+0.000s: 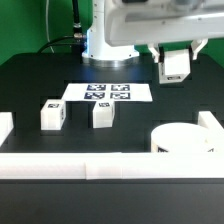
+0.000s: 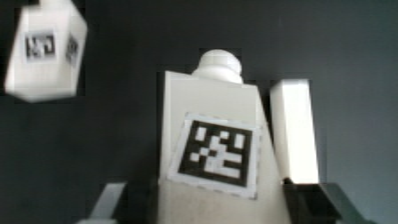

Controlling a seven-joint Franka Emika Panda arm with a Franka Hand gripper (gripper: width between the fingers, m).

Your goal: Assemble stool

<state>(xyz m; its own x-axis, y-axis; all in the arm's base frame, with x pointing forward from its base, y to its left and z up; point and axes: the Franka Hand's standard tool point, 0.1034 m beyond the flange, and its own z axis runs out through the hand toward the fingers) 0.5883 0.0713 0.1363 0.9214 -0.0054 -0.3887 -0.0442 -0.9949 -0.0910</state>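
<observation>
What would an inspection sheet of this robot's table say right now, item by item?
Surface: black table, edged by white border rails.
Job's things: round seat near the front rail, at the exterior view's right; first leg and second leg lying loose; third leg held above the table.
Clutter: marker board only.
Grippers: gripper shut on the third leg.
Cables: dark cable behind the arm.
Surroundings: green backdrop.

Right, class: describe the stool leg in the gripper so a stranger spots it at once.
On the black table, find the round white seat at the exterior view's right. Beyond it, the gripper clamps a white tagged leg; the two loose legs lie free.
</observation>
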